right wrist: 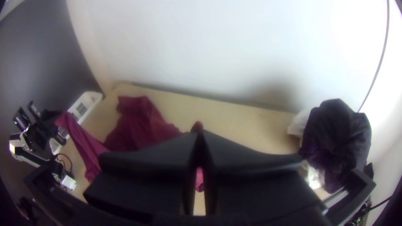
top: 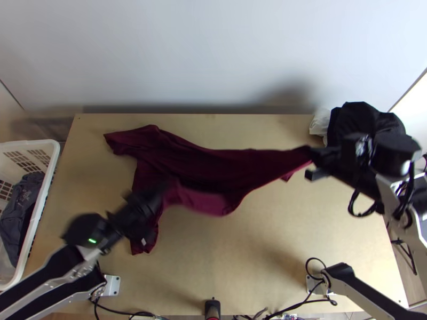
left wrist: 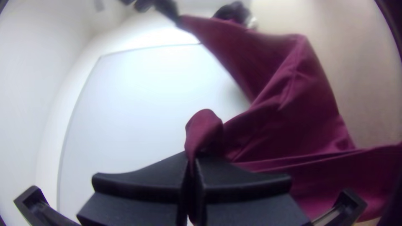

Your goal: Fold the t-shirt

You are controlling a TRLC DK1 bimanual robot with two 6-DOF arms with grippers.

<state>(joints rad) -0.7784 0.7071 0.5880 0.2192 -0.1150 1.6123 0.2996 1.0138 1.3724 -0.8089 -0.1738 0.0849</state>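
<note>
1. Note the left gripper point(left wrist: 193, 161): its fingers are closed on a pinch of the t-shirt point(top: 195, 165), with a small loop of cloth standing past the tips.
2. Note the right gripper point(right wrist: 200, 136): its fingers are also closed on the shirt, at a narrow gathered end. You cannot tell which seam or hem either gripper holds.
3. Locate the garment: it runs between the two grippers, raised off the table point(top: 256, 240) at both, with a loose part lying bunched beyond the left gripper.
4. Expect light, limp fabric that probably sags and creases between grips; small pinches could slip if you pull hard.
5. Keep tension gentle. If you regrip, take the shoulder or hem corners, so that the panel can lie flat before folding.
</note>
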